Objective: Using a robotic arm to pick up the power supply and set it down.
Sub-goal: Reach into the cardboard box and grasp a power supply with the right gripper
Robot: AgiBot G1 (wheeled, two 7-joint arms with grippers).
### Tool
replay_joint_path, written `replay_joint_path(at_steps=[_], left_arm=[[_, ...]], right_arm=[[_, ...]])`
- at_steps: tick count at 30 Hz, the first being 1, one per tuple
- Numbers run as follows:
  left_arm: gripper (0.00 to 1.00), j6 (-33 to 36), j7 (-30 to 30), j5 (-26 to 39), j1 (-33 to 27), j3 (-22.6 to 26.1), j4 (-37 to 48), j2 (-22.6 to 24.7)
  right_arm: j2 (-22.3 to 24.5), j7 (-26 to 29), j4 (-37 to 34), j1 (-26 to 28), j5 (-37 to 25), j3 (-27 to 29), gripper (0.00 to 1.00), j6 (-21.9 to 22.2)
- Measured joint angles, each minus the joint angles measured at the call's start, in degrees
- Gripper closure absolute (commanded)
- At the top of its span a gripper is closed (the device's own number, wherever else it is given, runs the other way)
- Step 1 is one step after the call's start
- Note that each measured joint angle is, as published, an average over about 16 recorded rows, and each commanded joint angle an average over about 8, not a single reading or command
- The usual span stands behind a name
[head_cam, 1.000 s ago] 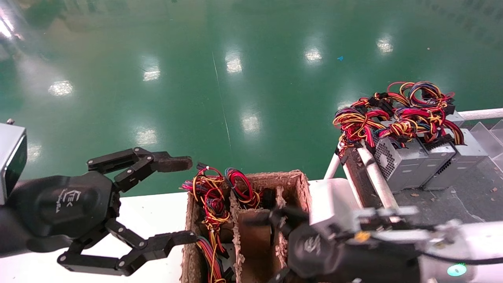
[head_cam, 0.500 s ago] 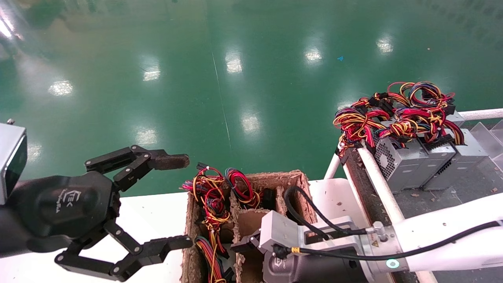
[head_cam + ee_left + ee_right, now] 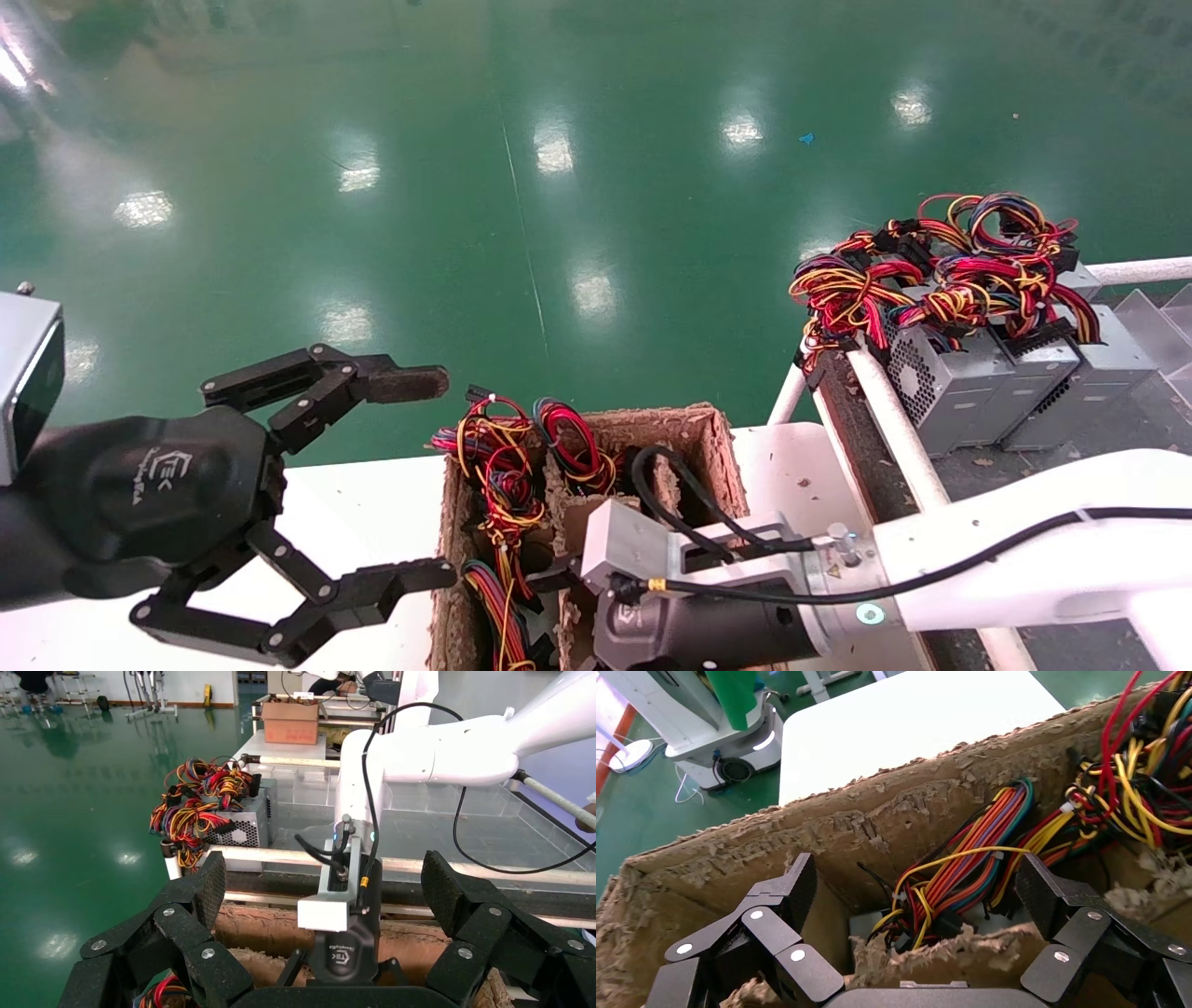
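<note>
Hovering over the cardboard tray (image 3: 717, 438), right gripper (image 3: 916, 903) spread, empty; power supply (image 3: 933, 932) not yet picked up; left gripper (image 3: 410, 480) spread, idle.

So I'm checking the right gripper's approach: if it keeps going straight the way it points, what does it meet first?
Probably the torn cardboard divider between its open fingers; just beyond lies the wire bundle of a power supply in the box. Depth is uncertain.

- Floor (image 3: 559, 186): glossy green.
- Worktop (image 3: 354, 522): white.
- Cardboard box (image 3: 717, 447): ragged brown.
- Power supplies (image 3: 941, 382): grey, honeycomb vents; red, yellow, orange, black wires (image 3: 931, 270).
- Right arm (image 3: 1024, 559): white, black cable.
- Left tool (image 3: 400, 480): black, white logo.
</note>
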Motion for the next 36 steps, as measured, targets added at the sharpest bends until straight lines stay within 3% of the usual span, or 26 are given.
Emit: replay_joint_path(at_steps=[2,19,36], left_arm=[[0.0,0.0,0.0,0.0,0.0,0.0,0.0,0.0],[0.0,0.0,0.0,0.0,0.0,0.0,0.0,0.0],[0.0,0.0,0.0,-0.01,0.0,0.01,0.0,0.0]], right_arm=[[-0.77,-0.74,-1.14,0.34,-0.19,-0.19,1.0,-0.1],[-6.38,-6.17,-10.7,3.7,-2.64,-1.84,1.0,-0.23],[-7.98,-8.93,-14.46,4.09,-2.46,-1.59,1.0,0.46]])
